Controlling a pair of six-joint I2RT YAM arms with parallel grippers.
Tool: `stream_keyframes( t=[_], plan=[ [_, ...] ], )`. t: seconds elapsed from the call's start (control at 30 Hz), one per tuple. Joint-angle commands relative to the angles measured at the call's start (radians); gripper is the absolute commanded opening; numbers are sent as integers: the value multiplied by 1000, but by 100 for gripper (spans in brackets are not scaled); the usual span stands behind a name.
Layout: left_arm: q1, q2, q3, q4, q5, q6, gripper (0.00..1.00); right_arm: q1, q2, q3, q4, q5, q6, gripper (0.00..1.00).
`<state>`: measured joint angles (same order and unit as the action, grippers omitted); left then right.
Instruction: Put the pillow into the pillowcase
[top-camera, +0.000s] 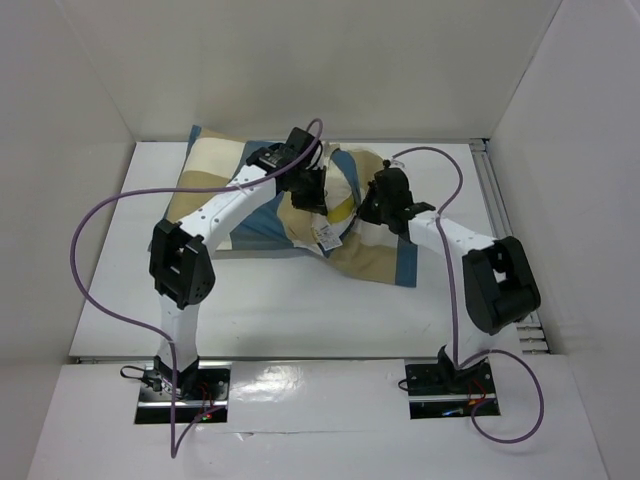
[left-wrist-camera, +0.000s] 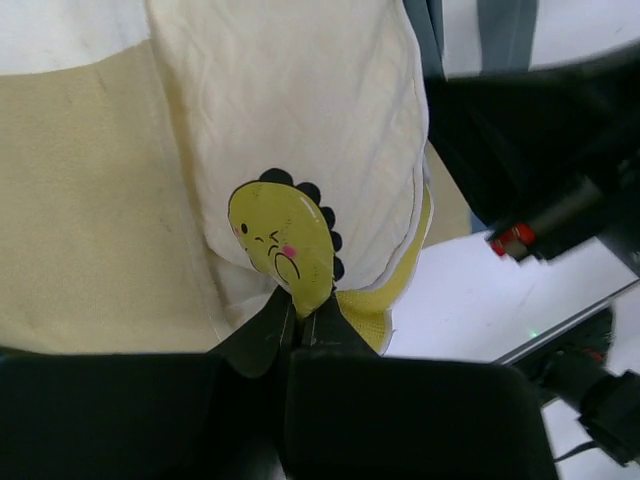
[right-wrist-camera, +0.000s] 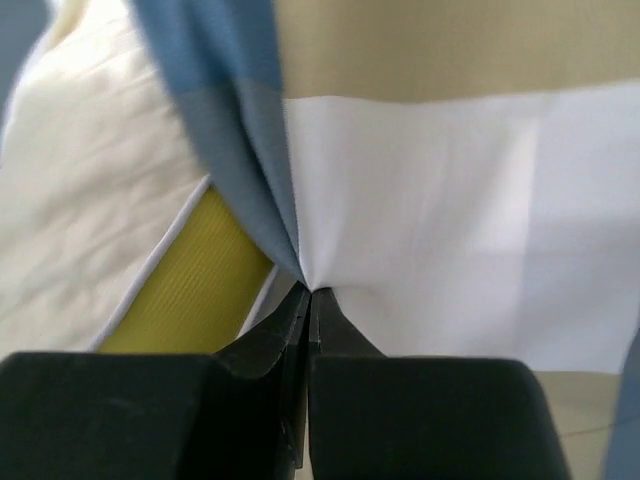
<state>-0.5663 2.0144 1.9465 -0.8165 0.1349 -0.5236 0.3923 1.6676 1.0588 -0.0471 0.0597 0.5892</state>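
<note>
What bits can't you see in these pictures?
- Top view: the arms cover the pillowcase mouth, so how far in the pillow sits is hidden.
- Top view: the white tag is too small to read.
- Left wrist view: the left gripper hides the pillow corner it pinches.
- Right wrist view: pillowcase cloth above the right gripper fills the frame.

The top camera looks down from above and behind the arm bases, far enough back to take in the whole table (top-camera: 300, 300) and both arms. The left wrist camera sits just behind the left gripper (left-wrist-camera: 300, 312) and faces the pillow (left-wrist-camera: 300, 100) at very close range. The right wrist camera looks along the right gripper (right-wrist-camera: 308, 298), pressed up near the pillowcase (right-wrist-camera: 420, 220). Both wrist views share the pillow's yellow edge (right-wrist-camera: 200, 270), which the top view also shows.
</note>
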Motion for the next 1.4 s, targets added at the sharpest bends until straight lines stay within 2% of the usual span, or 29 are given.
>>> stream_keyframes(
  t=[0.0, 0.1, 0.2, 0.3, 0.53, 0.77, 0.83, 1.03, 1.13, 1.2, 1.23, 1.27, 1.33, 1.37],
  plan=[
    [43, -103, -15, 169, -20, -120, 0, 25, -127, 6, -135, -116, -152, 0],
    [54, -94, -26, 215, -60, -171, 0, 34, -163, 30, -230, -205, -230, 0],
    [54, -74, -26, 261, -107, -248, 0, 55, -163, 90, -316, -357, -302, 0],
    [43, -60, -35, 303, -161, -276, 0, 105, -163, 131, -387, -411, -350, 0],
    [-3, 20, -54, 313, -228, -332, 0, 134, -264, 217, -375, -644, -364, 0],
    [-24, 64, -67, 313, -291, -342, 0, 134, -318, 293, -404, -748, -364, 0],
    [-24, 87, -54, 313, -291, -342, 0, 134, -330, 293, -413, -767, -364, 0],
    [-24, 112, -29, 298, -250, -323, 0, 125, -351, 256, -433, -643, -364, 0],
    [-24, 55, -18, 258, -180, -253, 0, 114, -341, 225, -453, -583, -379, 0],
    [-24, 11, 14, 203, -131, -179, 10, 105, -332, 211, -464, -569, -390, 0],
    [-24, -3, 29, 176, -89, -158, 19, 96, -332, 198, -464, -569, -390, 0],
    [-24, -17, 57, 148, -68, -136, 41, 95, -332, 198, -464, -554, -399, 0],
    [-24, -55, 77, 78, -2, -76, 70, 86, -322, 187, -464, -544, -399, 0],
    [-24, -66, 86, 54, 18, -60, 80, 86, -322, 187, -464, -535, -399, 0]
  ],
)
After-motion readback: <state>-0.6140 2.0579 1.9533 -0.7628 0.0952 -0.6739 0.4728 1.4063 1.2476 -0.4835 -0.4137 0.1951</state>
